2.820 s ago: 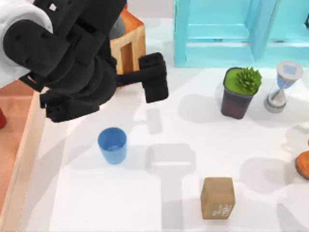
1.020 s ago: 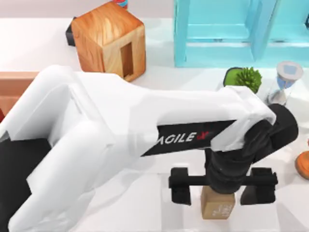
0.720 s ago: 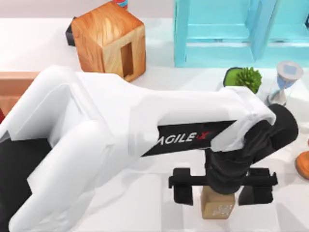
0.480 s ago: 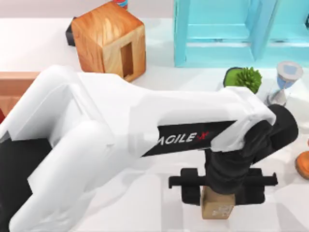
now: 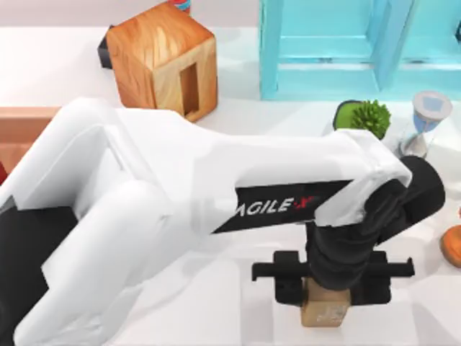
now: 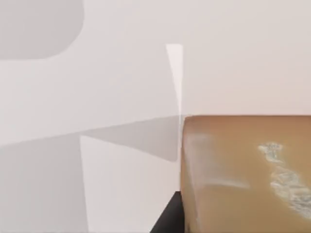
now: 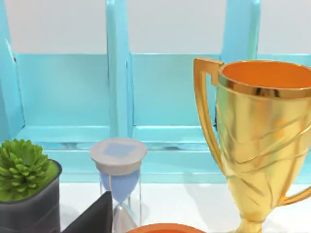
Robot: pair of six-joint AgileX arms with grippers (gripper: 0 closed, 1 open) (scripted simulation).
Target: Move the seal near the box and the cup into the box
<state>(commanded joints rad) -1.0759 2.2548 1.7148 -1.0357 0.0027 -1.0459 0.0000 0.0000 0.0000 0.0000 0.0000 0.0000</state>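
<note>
The big white left arm sprawls across the bench [image 5: 238, 144] from the top view's left, and this looks like the grasp step of moving the seal, with the box [image 5: 18, 133] showing as a reddish-brown rim at the left edge, well apart. Behind it sit the turquoise shelf [image 5: 346, 50] and the orange wood-grain block [image 5: 162, 58]; the cup is hidden under the arm. Down to the left gripper [image 5: 331, 285]: its dark jaws stand closed in against either flank of the seal [image 5: 324, 313], the tan block sitting squarely between them on the bench near the front edge. The left wrist view has the seal's [image 6: 248, 174] marked face right up close. I judge the hold is made; next comes a straight lift, then a carry leftward toward the box. The right arm is parked by the gold trophy [image 7: 257, 141].
</note>
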